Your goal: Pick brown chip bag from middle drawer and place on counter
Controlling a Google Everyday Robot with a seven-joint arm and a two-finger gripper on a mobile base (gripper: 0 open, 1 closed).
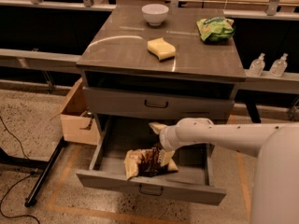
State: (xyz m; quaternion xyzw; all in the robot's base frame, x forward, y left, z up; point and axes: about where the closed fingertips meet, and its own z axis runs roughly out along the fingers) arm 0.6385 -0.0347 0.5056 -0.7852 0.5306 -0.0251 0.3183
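One gripper (161,143) ends the white arm (224,136) that reaches in from the right. It sits low inside the open middle drawer (196,190), just above the right end of the brown chip bag (147,161). The gripper is set wide open and does not have hold of the bag. The bag lies crumpled on the drawer floor, near the front panel and a little left of centre, with its tan end pointing left.

Above the open drawer we see the top drawer (156,104) pushed shut, with its dark handle in the middle. Over that lies the grey surface (117,50) of the cabinet. On it a yellow sponge (161,48) rests near the centre, a white bowl (155,14) stands at the far edge, and a green snack bag (215,28) lies at the far right corner, all well apart from each other.

To the left of the cabinet an open cardboard box (77,118) stands on the speckled floor. To the right, two clear bottles (267,65) stand side by side on a low ledge.
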